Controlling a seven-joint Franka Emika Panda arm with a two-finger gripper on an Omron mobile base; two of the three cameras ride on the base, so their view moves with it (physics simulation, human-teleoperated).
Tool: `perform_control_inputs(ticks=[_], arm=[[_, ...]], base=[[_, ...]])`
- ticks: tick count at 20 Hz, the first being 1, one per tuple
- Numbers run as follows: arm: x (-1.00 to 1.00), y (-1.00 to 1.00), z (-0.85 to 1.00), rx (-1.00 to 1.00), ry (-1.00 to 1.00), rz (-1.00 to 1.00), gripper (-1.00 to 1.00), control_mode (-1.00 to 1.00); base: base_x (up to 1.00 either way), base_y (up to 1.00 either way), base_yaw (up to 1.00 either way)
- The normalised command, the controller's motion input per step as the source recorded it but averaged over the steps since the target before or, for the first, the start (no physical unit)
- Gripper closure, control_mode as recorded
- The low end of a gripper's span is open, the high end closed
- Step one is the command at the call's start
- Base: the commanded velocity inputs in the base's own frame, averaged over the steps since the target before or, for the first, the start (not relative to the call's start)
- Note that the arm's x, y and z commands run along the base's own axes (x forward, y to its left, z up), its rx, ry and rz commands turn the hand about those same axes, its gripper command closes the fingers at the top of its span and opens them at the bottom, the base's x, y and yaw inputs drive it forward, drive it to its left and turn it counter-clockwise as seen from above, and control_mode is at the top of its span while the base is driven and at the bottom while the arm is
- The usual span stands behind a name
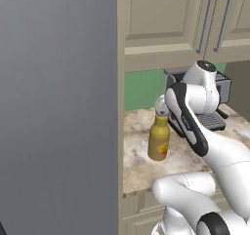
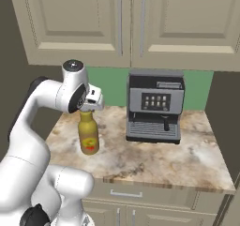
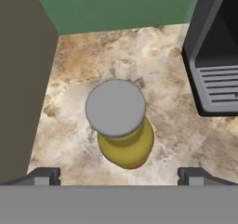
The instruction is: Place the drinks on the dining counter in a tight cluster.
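Note:
One of the drinks, a large amber-yellow bottle (image 1: 158,142) (image 2: 88,137) with a grey cap (image 3: 115,108), stands upright on a short marbled counter (image 2: 187,160) under beige cabinets. My gripper (image 3: 118,175) hangs straight above the bottle, open. Its two dark fingertips (image 3: 44,175) stand wide apart on either side of the bottle, above the cap and touching nothing. In the hand view the bottle's yellow body (image 3: 126,146) shows below the cap. The dining counter is out of view.
A grey coffee machine (image 2: 154,109) (image 1: 216,98) (image 3: 216,69) stands on the same counter, just right of the bottle. A tall grey panel (image 1: 58,107) walls the counter's left side. Beige upper cabinets (image 2: 117,23) hang low overhead, with a green backsplash (image 3: 116,7) behind.

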Motion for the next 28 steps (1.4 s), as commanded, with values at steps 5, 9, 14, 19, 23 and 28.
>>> perform_control_inputs(ticks=[5,9,14,19,23,28], arm=[[0.27,0.01,-0.07,0.0,0.02,0.0,-1.0,-1.0],[0.04,0.0,0.0,-0.02,0.06,0.0,-1.0,-1.0],[0.2,0.09,-0.01,-0.06,0.03,0.0,-1.0,-1.0],[0.08,0.07,-0.09,-0.05,0.0,0.0,-1.0,-1.0],[0.2,0.04,-0.07,-0.05,0.0,0.0,-1.0,-1.0],[0.17,0.0,-0.02,-0.02,0.0,0.0,-1.0,-1.0]], base=[[0.0,0.0,0.0],[0.0,0.0,0.0],[0.0,0.0,0.0],[0.0,0.0,0.0],[0.0,0.0,0.0],[0.0,0.0,0.0]])
